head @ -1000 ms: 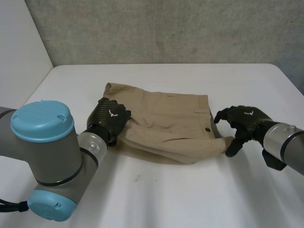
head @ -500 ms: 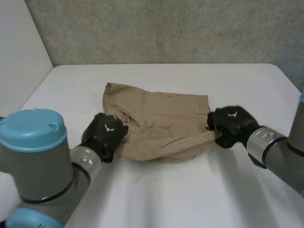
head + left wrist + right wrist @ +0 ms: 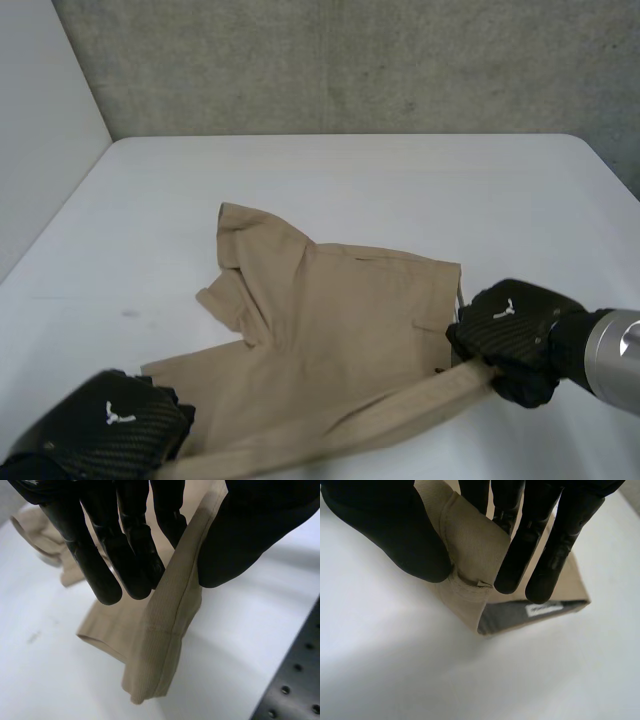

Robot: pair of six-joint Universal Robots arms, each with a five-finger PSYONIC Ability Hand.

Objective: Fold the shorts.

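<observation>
- Shorts (image 3: 330, 330) lie tan and rumpled on the white tabletop (image 3: 400, 190), and we see the near edge raised off it between both hands.
- Left hand (image 3: 110, 430) pinches one end of that edge, thumb against fingers.
- Right hand (image 3: 515, 330) pinches the other end the same way.
- Risk, we judge: both pinches look shallow, so cloth could slip out mid-fold; uneven pulling would skew the fold.

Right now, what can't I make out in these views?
- Head view: where the left hand grips the shorts is cut off by the frame edge.
- Head view: the right hand hides its fingertips under its own back.
- Right wrist view: the label print is too small to read.
</observation>
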